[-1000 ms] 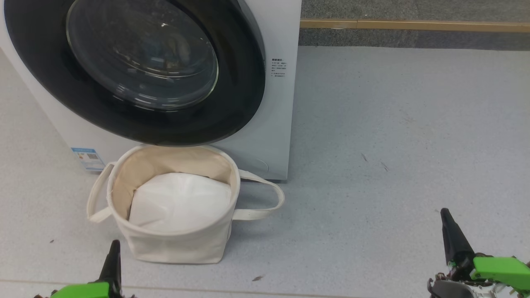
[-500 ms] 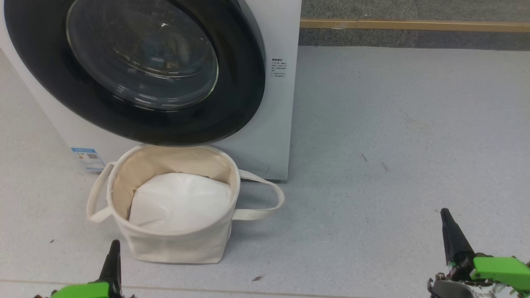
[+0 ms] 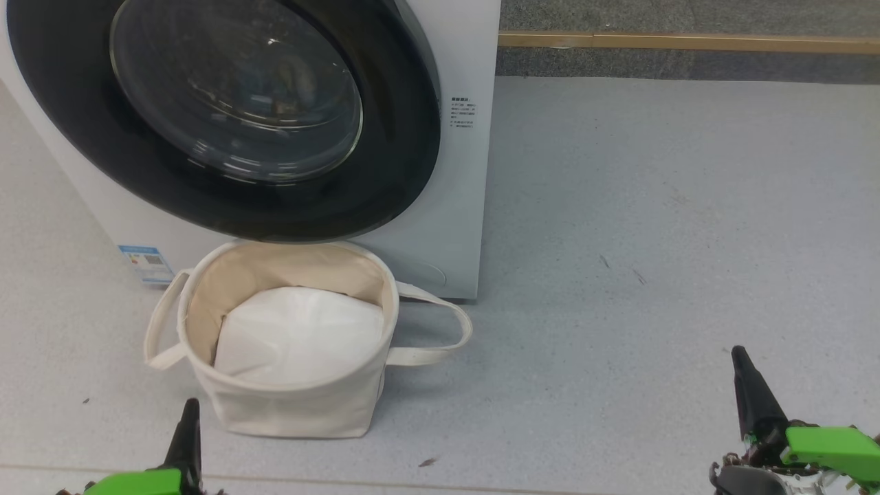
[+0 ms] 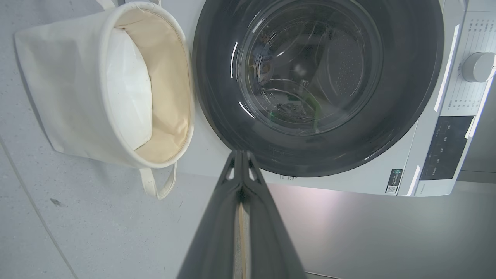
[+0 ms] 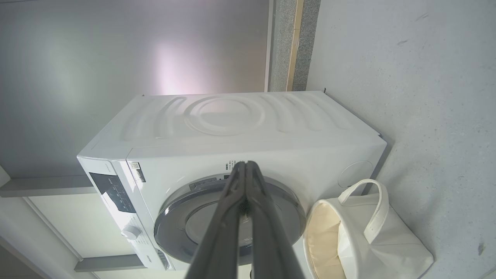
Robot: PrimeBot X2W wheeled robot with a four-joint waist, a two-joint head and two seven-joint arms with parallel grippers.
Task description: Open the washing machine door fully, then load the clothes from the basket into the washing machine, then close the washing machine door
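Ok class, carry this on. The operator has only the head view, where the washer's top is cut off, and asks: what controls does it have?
Observer: The left wrist view shows a white knob on the washer's panel, beyond the door.
Operator: Any screen?
Observer: A dark display beside the knob, with small pale marks.
Operator: Are the hands shut?
Observer: Yes; each wrist view shows the fingers pressed together: left hand, right hand.
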